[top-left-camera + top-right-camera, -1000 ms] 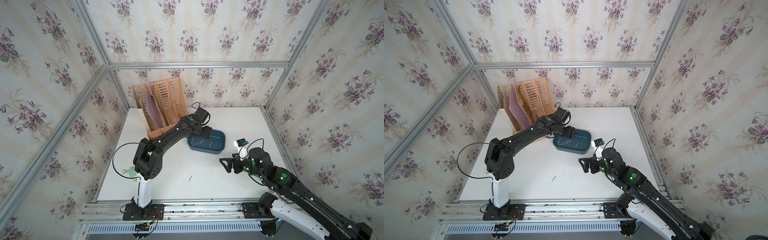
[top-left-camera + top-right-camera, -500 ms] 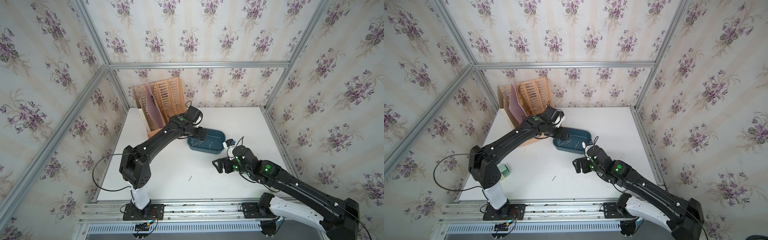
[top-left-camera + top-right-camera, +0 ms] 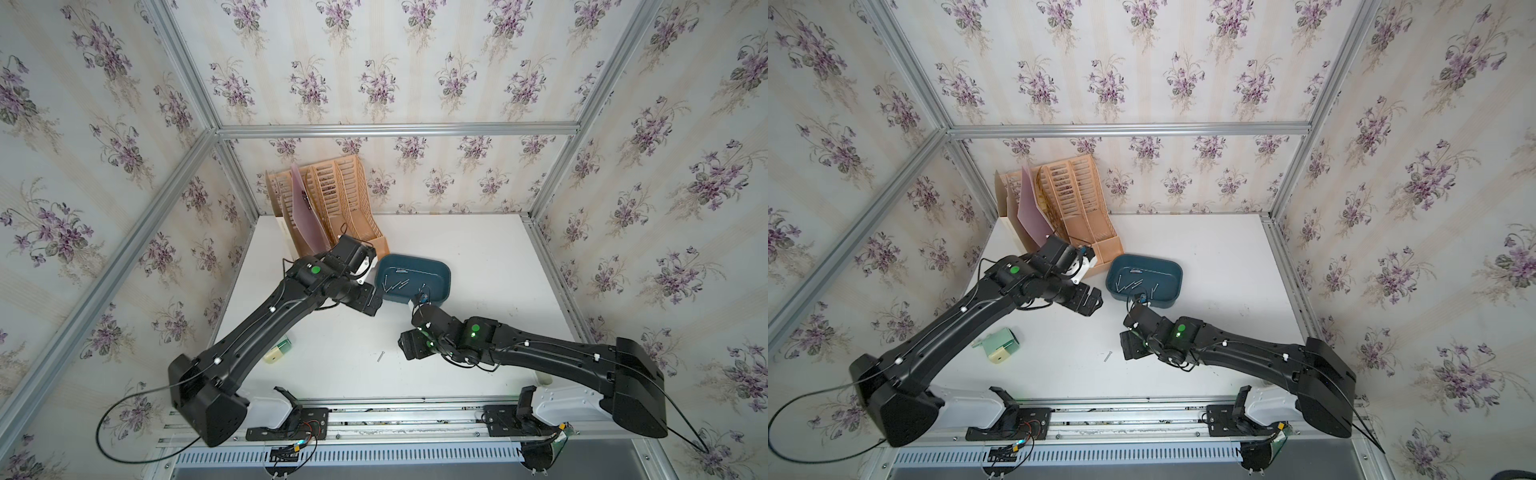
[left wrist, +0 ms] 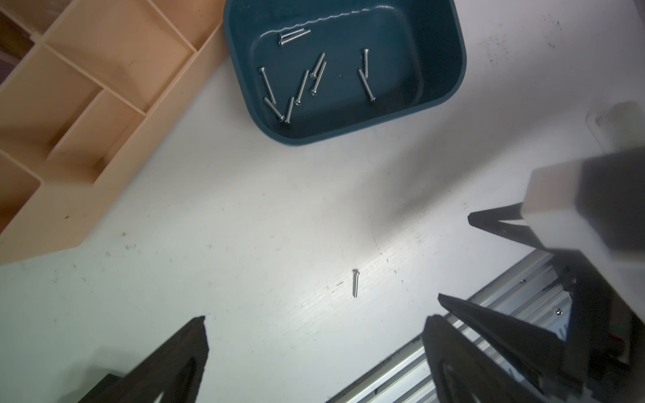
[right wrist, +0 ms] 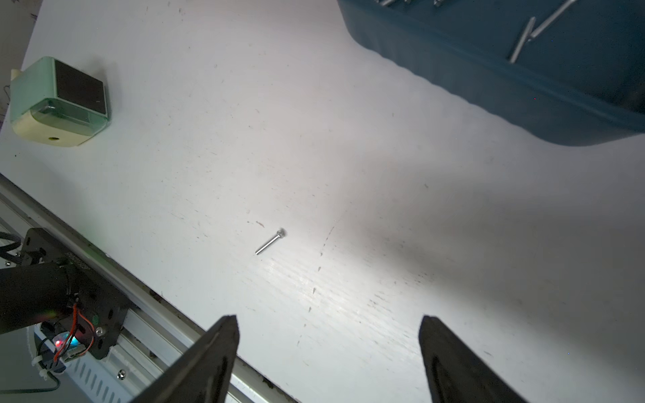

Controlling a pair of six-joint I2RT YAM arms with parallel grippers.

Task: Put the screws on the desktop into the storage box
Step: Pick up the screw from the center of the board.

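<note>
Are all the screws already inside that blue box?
No, one screw lies alone on the white desktop, outside the storage box.

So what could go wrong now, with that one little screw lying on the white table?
1. The screw is thin and lies flat on the desktop; the open right gripper could slip past it or flick it away.
2. The left gripper hangs close by, open, so the two might bump.

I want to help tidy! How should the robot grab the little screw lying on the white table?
Probably best to take the screw by the middle of its thin shaft, from straight above, jaws across its length: it lies flat on the desktop, nothing beside it.
</note>
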